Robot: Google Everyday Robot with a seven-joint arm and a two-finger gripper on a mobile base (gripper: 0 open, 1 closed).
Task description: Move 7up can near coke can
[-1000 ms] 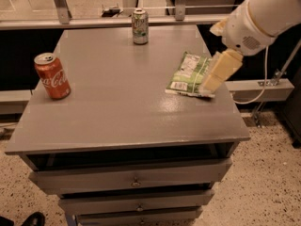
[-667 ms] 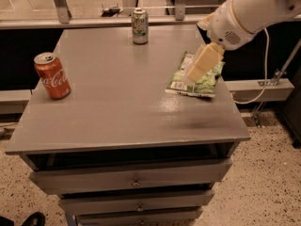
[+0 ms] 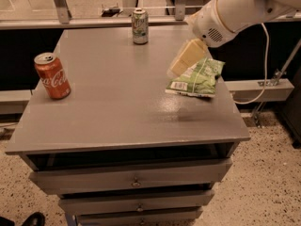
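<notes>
Camera view: one arm reaches in from the upper right over a grey surface that tops a stack of drawers.
7up can: the 7up can stands upright at the far edge of the surface, near its middle, untouched.
Coke can: the coke can stands upright near the left edge, well apart from the 7up can.
End effector: the end effector hangs in the air above the left end of a green snack bag, short of the 7up can and to its right. It is open; it has hold of nothing.
Risk, approach: the 7up can sits right at the far rim, so a sideways nudge on arrival could likely tip it or push it off the back.
Risk, bag: a low pass could drag the snack bag along.
Risk, placement: carrying in too close could knock the coke can over.
Change: compared with a second ago, the end effector has travelled left and farther back, from the bag's right side to its left end; both cans and the bag have not moved.
</notes>
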